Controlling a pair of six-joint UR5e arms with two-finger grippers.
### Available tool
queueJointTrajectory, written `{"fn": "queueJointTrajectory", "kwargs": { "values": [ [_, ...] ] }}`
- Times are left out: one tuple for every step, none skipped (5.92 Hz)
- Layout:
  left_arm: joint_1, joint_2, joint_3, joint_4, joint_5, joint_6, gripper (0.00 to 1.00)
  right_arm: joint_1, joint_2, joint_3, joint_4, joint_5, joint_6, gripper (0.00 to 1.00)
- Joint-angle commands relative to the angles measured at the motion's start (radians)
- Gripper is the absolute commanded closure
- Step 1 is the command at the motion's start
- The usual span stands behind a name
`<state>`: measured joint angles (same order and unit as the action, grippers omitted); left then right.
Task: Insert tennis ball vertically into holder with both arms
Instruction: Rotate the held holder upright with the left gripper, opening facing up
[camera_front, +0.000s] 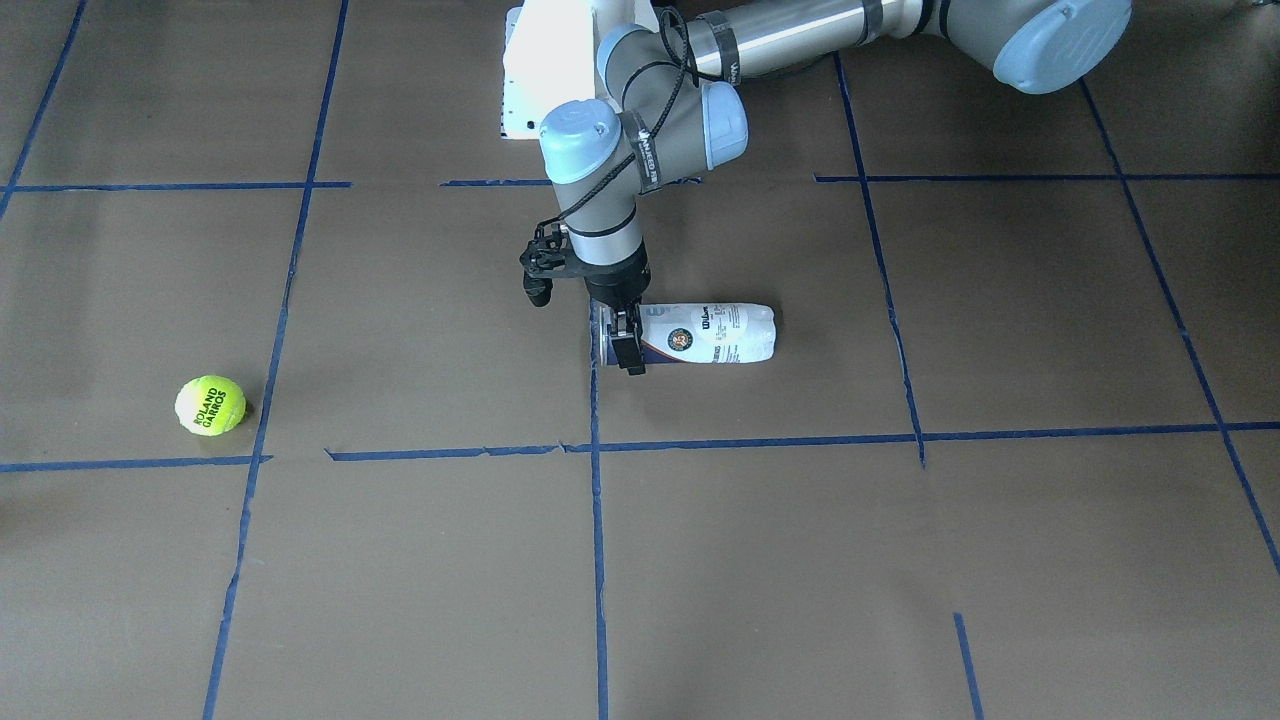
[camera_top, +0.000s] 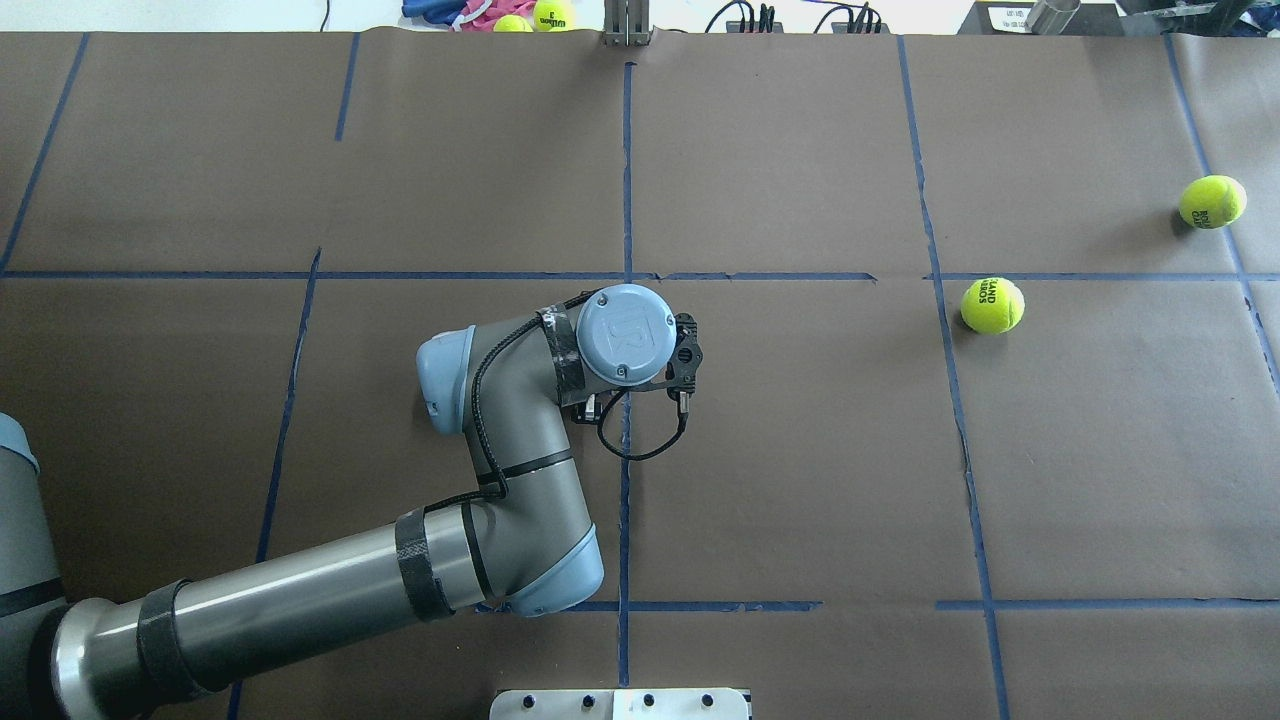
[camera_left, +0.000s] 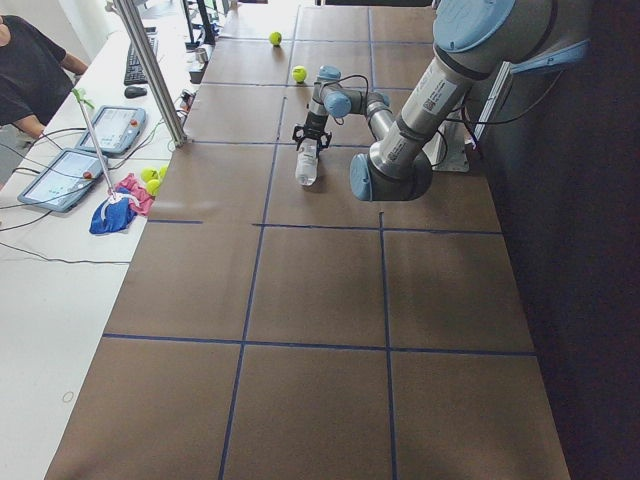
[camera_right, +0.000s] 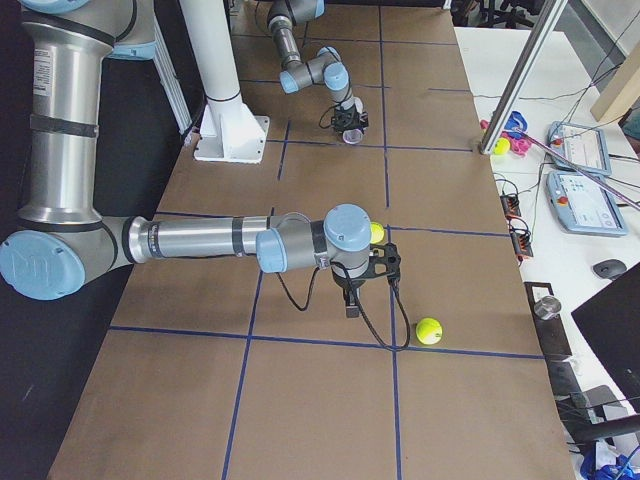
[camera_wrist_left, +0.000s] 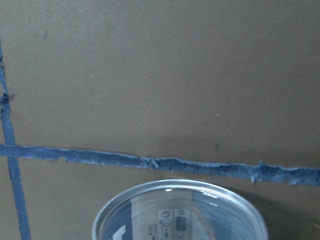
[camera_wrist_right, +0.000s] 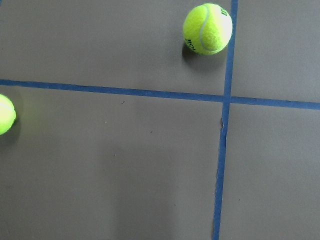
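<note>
Brown paper gridded with blue tape (camera_front: 597, 560) covers the table (camera_front: 900, 560). The can (camera_front: 715, 333) lies on its side near the middle, mouth toward the robot's right. I judge it light, thin-walled and slick, so it will roll, and it will dent under a hard squeeze. I'd hold it across the body just behind the stiffer rim, leaving the mouth free. The ball (camera_front: 210, 405) sits well apart on the right side, with a second ball (camera_top: 1212, 201) beyond it. Fuzzy and springy, it should take a pinch across its middle without slipping. My left claw (camera_front: 627, 345) points down at a slant at the can's mouth end, jaws spread to the can's width and straddling it, touching its near wall; whether it squeezes I can't tell. The right claw (camera_right: 351, 305) hangs above the table near the balls, and I can't tell how far it is spread.
</note>
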<state>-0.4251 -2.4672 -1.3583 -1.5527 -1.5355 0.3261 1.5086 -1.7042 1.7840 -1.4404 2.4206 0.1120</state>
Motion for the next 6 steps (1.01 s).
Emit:
{"fn": "queueJointTrajectory", "kwargs": {
  "values": [
    [-0.006, 0.001, -0.074, -0.039, 0.005, -0.009, 0.24, -0.002, 0.000, 0.000, 0.000, 0.000, 0.000, 0.00],
    [-0.015, 0.002, -0.091, -0.112, 0.005, -0.063, 0.24, -0.004, 0.000, 0.000, 0.000, 0.000, 0.002, 0.00],
    [-0.029, 0.008, -0.105, -0.247, 0.005, -0.158, 0.24, -0.004, 0.000, 0.002, 0.002, 0.000, 0.008, 0.00],
    [-0.032, 0.039, -0.146, -0.385, 0.003, -0.286, 0.23, -0.004, 0.001, 0.005, 0.003, 0.003, 0.009, 0.00],
    [-0.041, 0.048, -0.168, -0.534, 0.005, -0.441, 0.22, -0.020, 0.002, -0.005, 0.087, 0.015, 0.014, 0.00],
    [-0.044, 0.051, -0.171, -0.641, 0.005, -0.505, 0.22, -0.040, 0.002, -0.005, 0.163, 0.017, 0.017, 0.00]
  ]
}}
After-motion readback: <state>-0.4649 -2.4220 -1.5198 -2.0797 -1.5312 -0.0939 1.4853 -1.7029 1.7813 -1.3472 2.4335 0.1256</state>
